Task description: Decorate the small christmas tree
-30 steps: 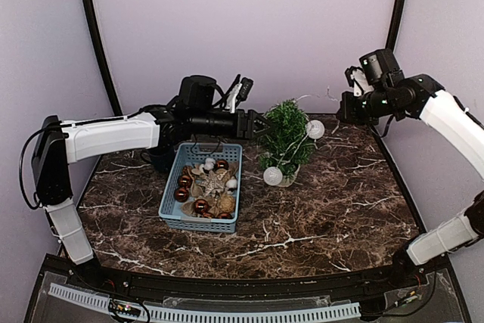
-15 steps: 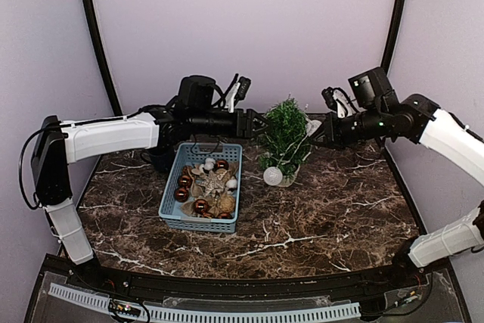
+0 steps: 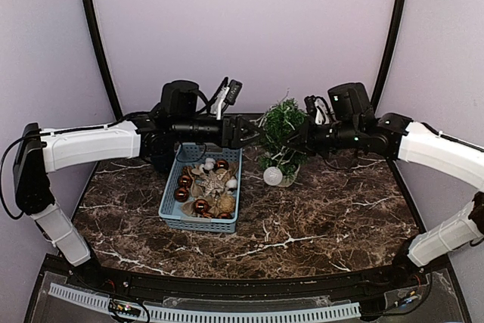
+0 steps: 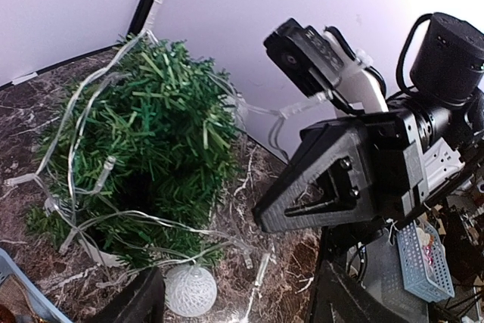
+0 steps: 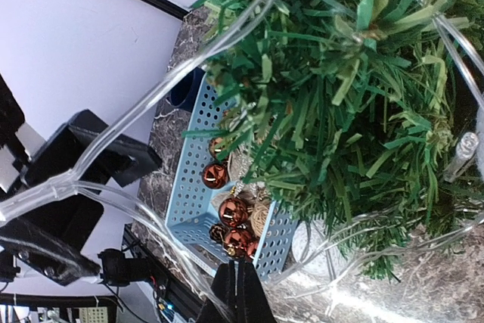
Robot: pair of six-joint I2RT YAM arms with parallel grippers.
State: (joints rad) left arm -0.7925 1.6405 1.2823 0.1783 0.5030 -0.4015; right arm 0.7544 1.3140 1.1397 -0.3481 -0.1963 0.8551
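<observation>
**Decoration under way, three views.** The small christmas tree [image 3: 281,132] stands upright in its white pot [image 3: 286,181] at the back of the marbled surface [image 3: 325,217], just right of the blue basket [image 3: 198,223].

*Progress.* A clear light string [image 4: 76,130] is already looped over the foliage. A white ball [image 3: 273,176] sits low at the foot of the tree. It cannot be told whether it hangs or rests on the surface. No bauble can be seen on the branches. The brown baubles [image 3: 200,206] and other trinkets lie in the basket, so most of the hanging appears to be left.

*Claws.* The left claw [image 3: 248,132] is level with the tree's left side. Its fingers are spread wide and nothing is between them. The right claw [image 3: 297,140] is at the tree's right side with its fingers pressed together. A strand of the light string runs to its tips and appears to be nipped there.

*Views compared.*
- **Top view:** it alone shows both arms flanking the tree and the full contents of the basket, but it barely resolves the string.
- **Left wrist view:** it shows the separate loops, a strand leading off toward the right arm, and the closed right claw from in front.
- **Right wrist view:** it shows single needles and one small bulb close up, with the basket visible past the branches.
</observation>
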